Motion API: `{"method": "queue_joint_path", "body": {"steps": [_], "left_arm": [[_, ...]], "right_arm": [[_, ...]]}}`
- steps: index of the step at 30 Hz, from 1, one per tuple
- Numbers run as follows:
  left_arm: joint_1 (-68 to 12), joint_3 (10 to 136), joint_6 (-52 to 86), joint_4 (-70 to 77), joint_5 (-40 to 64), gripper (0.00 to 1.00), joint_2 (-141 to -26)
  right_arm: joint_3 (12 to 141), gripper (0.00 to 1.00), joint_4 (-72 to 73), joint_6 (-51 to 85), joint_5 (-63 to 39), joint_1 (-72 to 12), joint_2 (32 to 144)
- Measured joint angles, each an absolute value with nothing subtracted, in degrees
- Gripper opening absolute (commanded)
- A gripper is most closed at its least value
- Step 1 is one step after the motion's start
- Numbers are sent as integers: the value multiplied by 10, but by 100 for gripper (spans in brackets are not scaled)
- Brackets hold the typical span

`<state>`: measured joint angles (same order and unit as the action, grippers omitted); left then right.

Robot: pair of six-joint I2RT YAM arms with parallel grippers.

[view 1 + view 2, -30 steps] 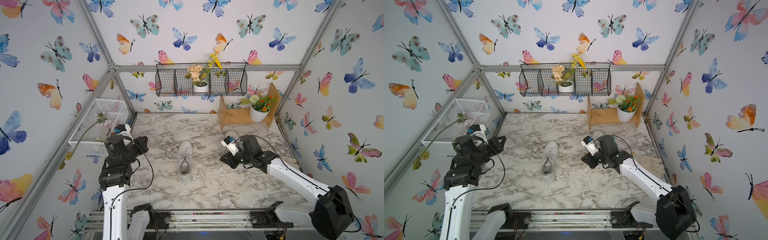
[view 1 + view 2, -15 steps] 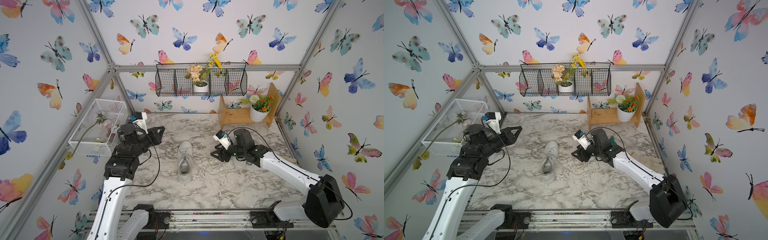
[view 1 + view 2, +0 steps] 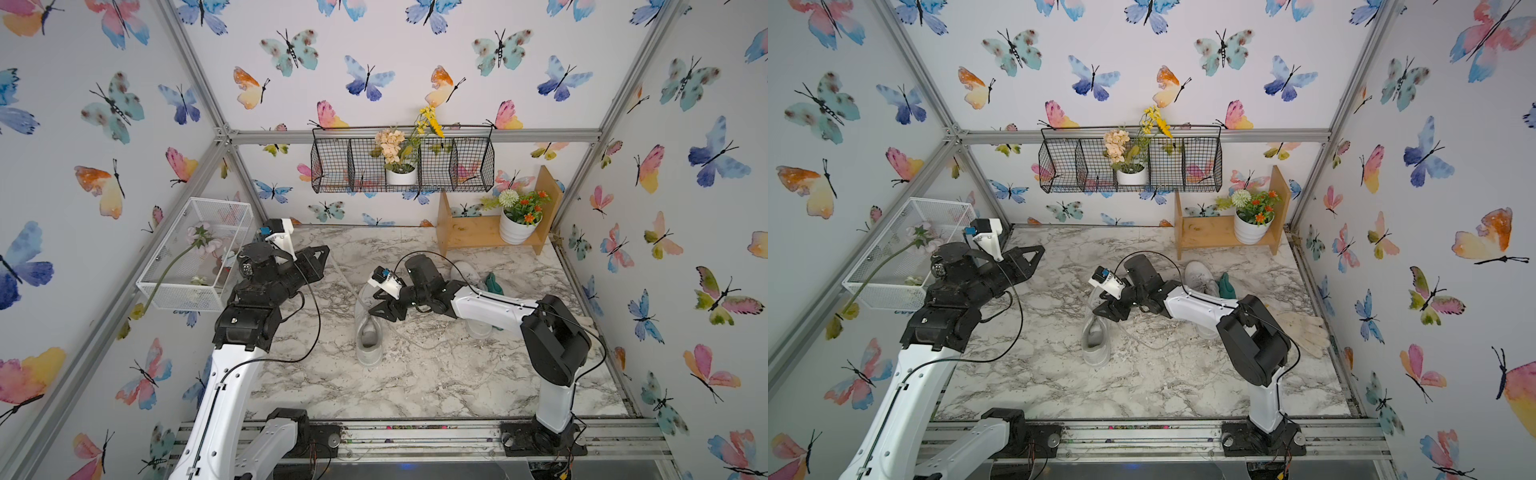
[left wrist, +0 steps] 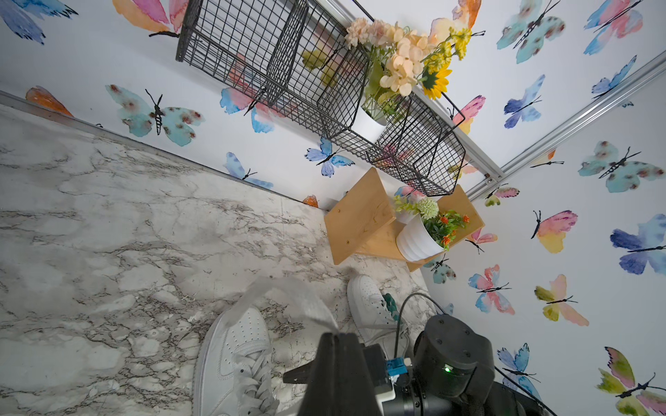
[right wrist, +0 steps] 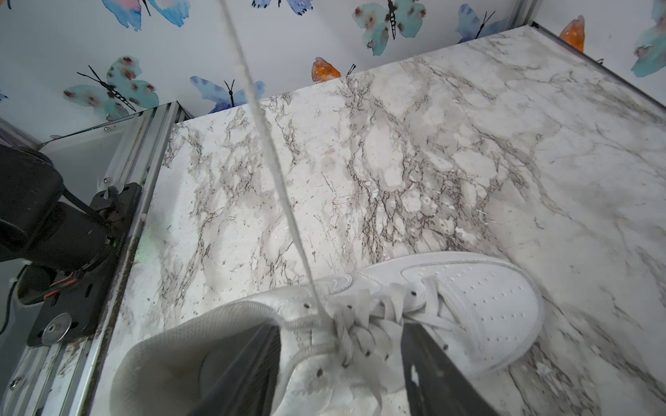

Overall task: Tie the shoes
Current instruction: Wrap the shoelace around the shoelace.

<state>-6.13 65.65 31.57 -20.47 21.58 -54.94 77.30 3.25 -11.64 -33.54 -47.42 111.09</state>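
In the last second you swung the left end effector (image 3: 323, 252) away from the side and toward the back of the table (image 3: 415, 386). It was shut tight on a lace (image 5: 274, 158). That pull left the lace in a loose arc, from the middle shoe (image 3: 368, 336) up to the closed tips.

You also brought the right end effector (image 3: 376, 304) over from the side. It opened wider on the way. It sat low over the middle shoe with its two jaws apart, one on each side of the crossed laces. It held nothing.

The middle shoe lay flat in the middle of the table with its toe toward the back wall. The other shoe (image 3: 1200, 276) lay farther back on the right, just beside a green glove (image 3: 1227, 284), and nobody touched it.

I think one lace end was ready, and the right side was about to pinch near the knot spot. No bow showed on the middle shoe yet, so most of the tying was still to do.
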Motion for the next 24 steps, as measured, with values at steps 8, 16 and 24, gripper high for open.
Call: {"method": "queue_joint_path", "body": {"steps": [8, 16, 24], "left_arm": [[-61, 657, 310, -209, 187, 0, -550], [-61, 639, 293, -227, 146, 15, -536], [-61, 537, 266, -277, 118, 63, -482]], "right_arm": [[796, 6, 51, -102, -348, -481, 1143], [767, 2, 78, -86, -356, -481, 1130], [731, 2, 88, -71, -354, -481, 1112]]}}
